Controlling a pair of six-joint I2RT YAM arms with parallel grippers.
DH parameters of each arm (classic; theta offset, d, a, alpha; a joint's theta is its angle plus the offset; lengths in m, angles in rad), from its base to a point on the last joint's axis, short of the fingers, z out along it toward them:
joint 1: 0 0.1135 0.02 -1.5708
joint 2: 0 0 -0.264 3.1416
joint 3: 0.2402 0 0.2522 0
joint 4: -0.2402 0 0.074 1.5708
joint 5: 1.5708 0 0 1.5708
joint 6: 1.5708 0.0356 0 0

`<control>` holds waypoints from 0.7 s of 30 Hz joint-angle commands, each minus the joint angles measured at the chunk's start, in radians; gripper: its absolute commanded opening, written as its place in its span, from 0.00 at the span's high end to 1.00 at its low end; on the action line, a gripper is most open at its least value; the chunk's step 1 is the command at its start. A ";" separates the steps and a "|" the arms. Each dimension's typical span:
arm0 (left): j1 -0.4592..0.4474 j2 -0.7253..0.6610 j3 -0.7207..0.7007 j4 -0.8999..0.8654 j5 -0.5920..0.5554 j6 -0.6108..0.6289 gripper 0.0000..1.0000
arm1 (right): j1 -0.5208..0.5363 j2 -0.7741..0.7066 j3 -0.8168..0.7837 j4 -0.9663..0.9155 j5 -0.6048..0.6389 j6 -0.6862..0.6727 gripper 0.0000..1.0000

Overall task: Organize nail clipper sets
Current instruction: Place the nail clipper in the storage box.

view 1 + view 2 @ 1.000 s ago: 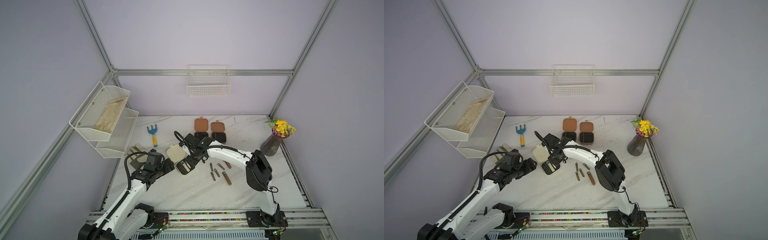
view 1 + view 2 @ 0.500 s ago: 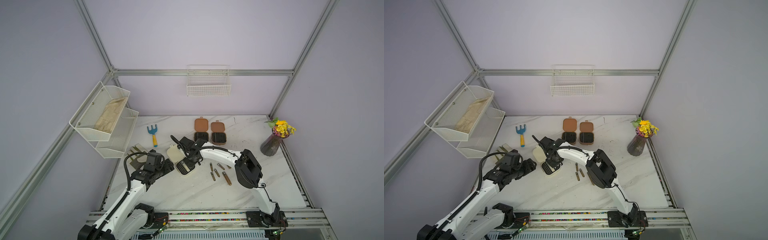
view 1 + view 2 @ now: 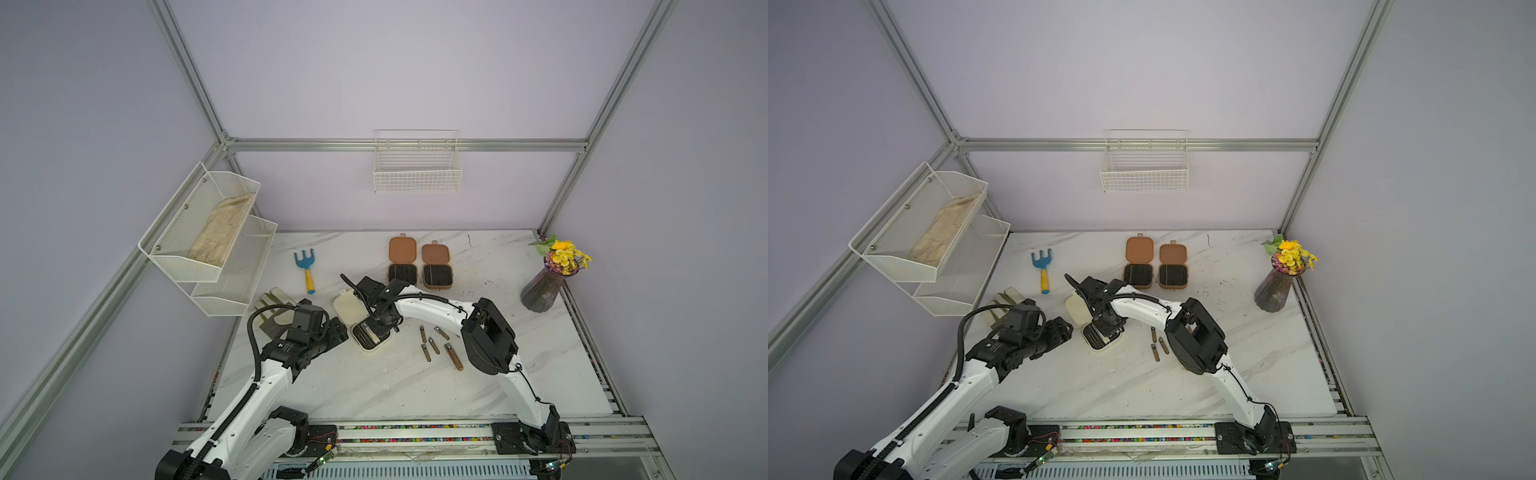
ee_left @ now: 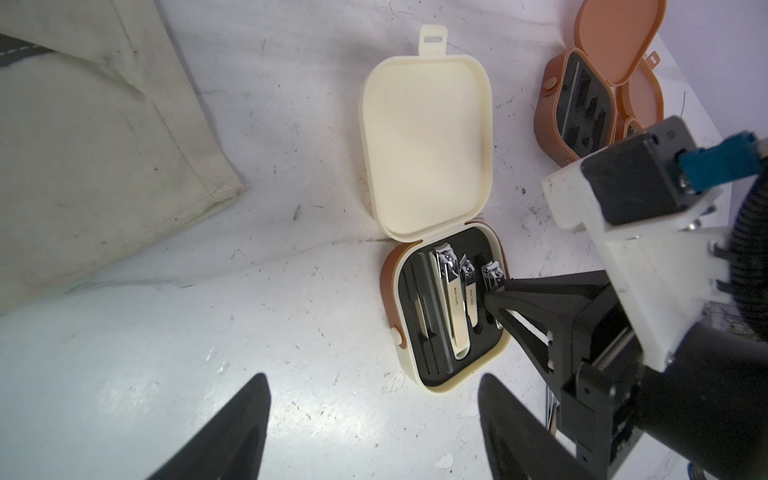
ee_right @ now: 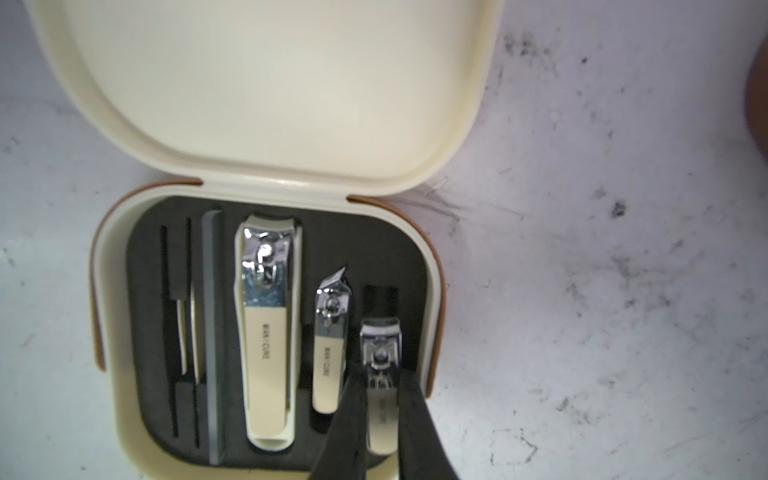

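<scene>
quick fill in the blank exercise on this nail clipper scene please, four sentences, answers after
1. The right gripper is shut on a small clipper in the nearest case, whose colour is ____.
2. Both brown cases have their lids ____.
3. The toy rake has a blue head and a ____ handle.
4. The left gripper holds nothing; its jaws are ____.

Missing words: cream; open; yellow; open

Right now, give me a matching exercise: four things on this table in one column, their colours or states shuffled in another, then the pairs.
1. cream case
2. rake
3. right gripper
4. vase

A. holds flowers
B. shut on small clipper
C. hinged open
D. blue head, yellow handle

Pairs: 1-C, 2-D, 3-B, 4-A
</scene>
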 commanded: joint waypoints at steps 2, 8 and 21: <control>-0.002 -0.017 -0.037 0.010 -0.008 0.004 0.22 | 0.006 0.027 0.025 -0.020 0.018 0.029 0.91; -0.002 -0.014 -0.036 0.011 -0.008 0.004 0.22 | 0.006 0.042 0.033 -0.020 0.018 0.034 0.91; -0.003 -0.017 -0.040 0.010 -0.008 0.004 0.22 | 0.006 0.066 0.051 -0.019 0.026 0.066 0.91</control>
